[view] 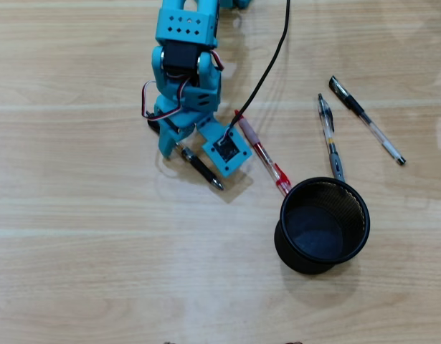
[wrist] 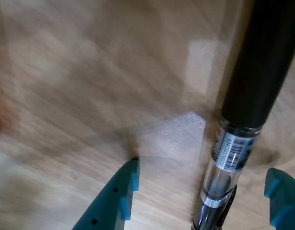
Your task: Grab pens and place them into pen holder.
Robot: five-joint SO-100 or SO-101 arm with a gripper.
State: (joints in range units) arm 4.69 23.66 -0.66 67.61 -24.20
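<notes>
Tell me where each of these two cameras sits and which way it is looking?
Overhead view: fixed above, looking straight down on the wooden table, the round black wire-mesh pen holder, scattered pens and the turquoise arm.
Wrist view: rides on the arm, looking down close at the table; both turquoise fingertips of the gripper show, apart.
Shared: the black-gripped clear-barrelled pen between the fingertips.

— Where do we have our teal plastic arm (view: 183,50)?

— In the overhead view we reach down from the top edge, wrist bent toward the table, black cable trailing off the square camera block.

— And our two-finger teal gripper (wrist: 205,175)?

— In the wrist view our jaws stand apart, one pointed fingertip (wrist: 125,179) at lower left, the other at the lower right edge, both low over the table.

— Are we clamped on anything?

— No, neither finger presses on anything.
</notes>
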